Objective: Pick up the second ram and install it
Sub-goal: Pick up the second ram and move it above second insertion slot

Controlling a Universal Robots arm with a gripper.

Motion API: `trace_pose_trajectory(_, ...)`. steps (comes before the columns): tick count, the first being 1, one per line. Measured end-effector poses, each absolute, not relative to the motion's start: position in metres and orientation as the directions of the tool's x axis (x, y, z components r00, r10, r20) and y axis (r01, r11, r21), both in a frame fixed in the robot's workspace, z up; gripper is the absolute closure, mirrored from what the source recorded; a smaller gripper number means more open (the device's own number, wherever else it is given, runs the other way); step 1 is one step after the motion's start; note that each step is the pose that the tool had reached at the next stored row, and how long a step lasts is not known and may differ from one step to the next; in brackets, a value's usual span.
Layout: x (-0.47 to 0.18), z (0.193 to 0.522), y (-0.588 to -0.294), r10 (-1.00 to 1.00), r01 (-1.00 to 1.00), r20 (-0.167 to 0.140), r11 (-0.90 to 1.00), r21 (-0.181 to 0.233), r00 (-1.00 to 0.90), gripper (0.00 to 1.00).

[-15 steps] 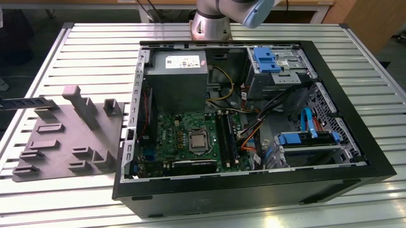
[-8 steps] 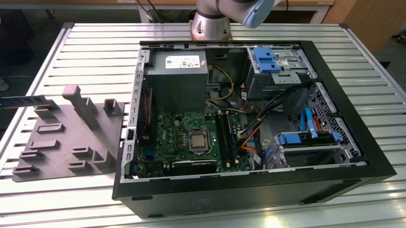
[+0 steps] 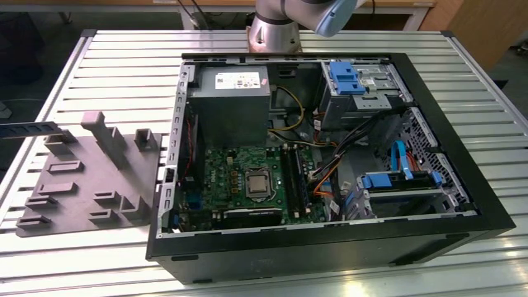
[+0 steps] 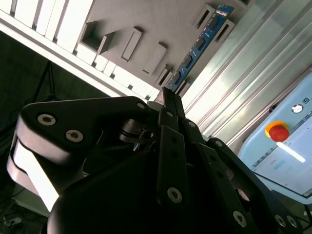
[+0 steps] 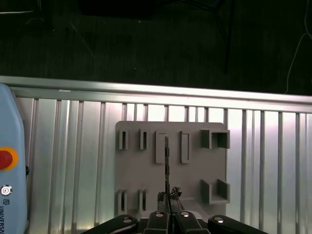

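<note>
One broad table (image 3: 123, 68) of ribbed, shiny metal slats carries an open black computer case (image 3: 330, 250) with its green motherboard (image 3: 239, 179) exposed. Beside the case lies a matte grey tray (image 3: 83, 189) of square-edged blocks. The black, jointed gripper (image 5: 168, 199) is pinched on one end of the second ram (image 4: 197, 46), a thin, flat, blue-edged stick with black chips. The stick is held in the air near the tray and appears edge-on in the first wrist view.
</note>
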State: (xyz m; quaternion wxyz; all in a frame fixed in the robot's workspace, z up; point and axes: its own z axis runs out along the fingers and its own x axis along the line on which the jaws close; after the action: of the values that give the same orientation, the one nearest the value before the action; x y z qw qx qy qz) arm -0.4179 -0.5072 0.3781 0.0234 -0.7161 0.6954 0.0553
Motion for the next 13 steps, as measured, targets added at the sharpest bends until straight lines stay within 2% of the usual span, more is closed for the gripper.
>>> trace_pose_trajectory(13, -0.4179, 0.3845, -0.5072, -0.993, -0.999, -0.116, -0.032, 0.043, 0.027, 0.88)
